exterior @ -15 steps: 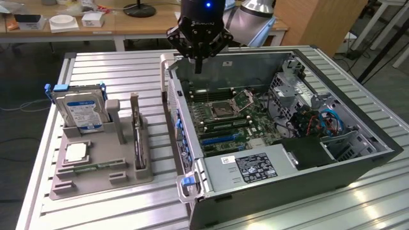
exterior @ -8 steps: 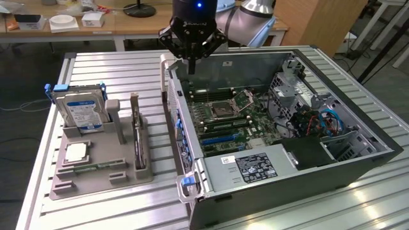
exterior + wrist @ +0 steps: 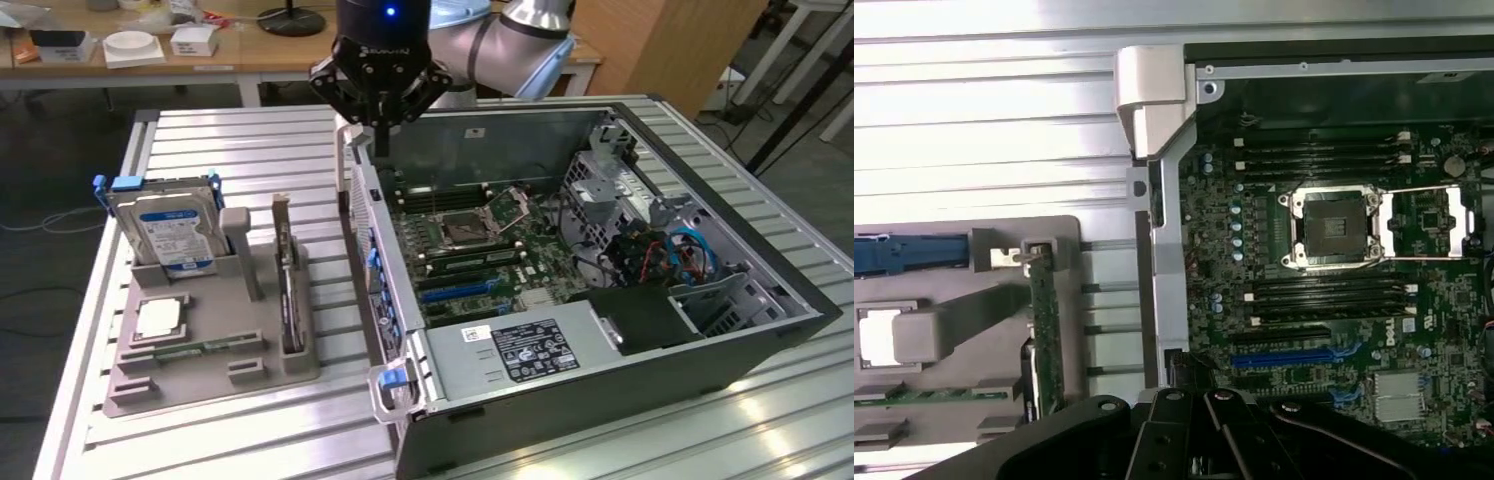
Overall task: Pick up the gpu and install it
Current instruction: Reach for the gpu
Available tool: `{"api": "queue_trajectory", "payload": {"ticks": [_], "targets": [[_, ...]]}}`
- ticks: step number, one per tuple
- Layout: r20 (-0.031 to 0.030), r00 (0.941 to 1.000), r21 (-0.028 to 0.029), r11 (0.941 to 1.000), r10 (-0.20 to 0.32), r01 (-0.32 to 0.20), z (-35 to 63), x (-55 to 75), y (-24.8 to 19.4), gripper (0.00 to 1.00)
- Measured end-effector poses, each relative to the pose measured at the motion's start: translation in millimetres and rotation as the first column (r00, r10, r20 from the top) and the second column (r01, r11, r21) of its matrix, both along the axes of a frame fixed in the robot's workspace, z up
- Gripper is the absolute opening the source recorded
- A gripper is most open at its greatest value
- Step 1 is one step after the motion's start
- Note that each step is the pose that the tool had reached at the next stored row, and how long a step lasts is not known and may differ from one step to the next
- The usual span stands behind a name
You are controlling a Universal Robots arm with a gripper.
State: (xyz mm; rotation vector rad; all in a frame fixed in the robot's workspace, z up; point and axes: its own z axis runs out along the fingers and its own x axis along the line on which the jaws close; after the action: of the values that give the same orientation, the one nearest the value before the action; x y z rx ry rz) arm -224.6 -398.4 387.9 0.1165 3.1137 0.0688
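We hang over the open computer case with the gripper clenched and empty, the graphics card not yet lifted

The slatted metal table (image 3: 200, 135) carries everything. On it the computer case (image 3: 747, 350) lies on its side with the panel off, so the main board (image 3: 481, 250) faces up and its slots can be reached from above. Just beside the case, toward the exterior view's left, sits the grey holder (image 3: 214, 375), which keeps each part in its own groove; the hard drive (image 3: 167, 230) stands at its far end. The graphics card (image 3: 284, 270) stands on its long edge in the groove nearest the case, we judge so that fingers can pinch it from above. The gripper (image 3: 383, 128) hovers over the case's far corner, near the card but apart from it, jaws shut on nothing
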Motion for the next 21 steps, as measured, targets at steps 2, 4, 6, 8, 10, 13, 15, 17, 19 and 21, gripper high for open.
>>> {"api": "queue_trajectory", "payload": {"ticks": [2, 4, 6, 8, 10, 13, 15, 17, 19, 21], "targets": [[0.0000, 1.0000, 0.0000, 1.0000, 0.000, 0.000, -0.3, -4.9, 0.1, 0.11], [0.0001, 1.0000, 0.0000, 1.0000, 0.000, 0.000, -0.6, -9.9, 0.2, 0.11], [0.0000, 1.0000, 0.0000, 1.0000, 0.000, 0.000, -0.9, -14.3, 0.2, 0.11], [0.0000, 1.0000, 0.0000, 1.0000, 0.000, 0.000, -1.2, -19.2, 0.2, 0.11], [0.0000, 1.0000, 0.0000, 1.0000, 0.000, 0.000, -1.6, -24.0, 0.3, 0.11], [0.0000, 1.0000, 0.0000, 1.0000, 0.000, 0.000, -2.1, -31.9, 0.4, 0.11], [0.0000, 1.0000, 0.0001, 1.0000, 0.000, 0.000, -2.5, -37.1, 0.5, 0.11], [0.0000, 1.0000, 0.0000, 1.0000, 0.000, 0.000, -2.9, -42.9, 0.6, 0.11], [-0.0001, 1.0000, 0.0000, 1.0000, 0.000, 0.000, -3.3, -48.1, 0.7, 0.11], [0.0001, 1.0000, 0.0001, 1.0000, 0.000, 0.000, -3.7, -53.9, 0.8, 0.11]]}}
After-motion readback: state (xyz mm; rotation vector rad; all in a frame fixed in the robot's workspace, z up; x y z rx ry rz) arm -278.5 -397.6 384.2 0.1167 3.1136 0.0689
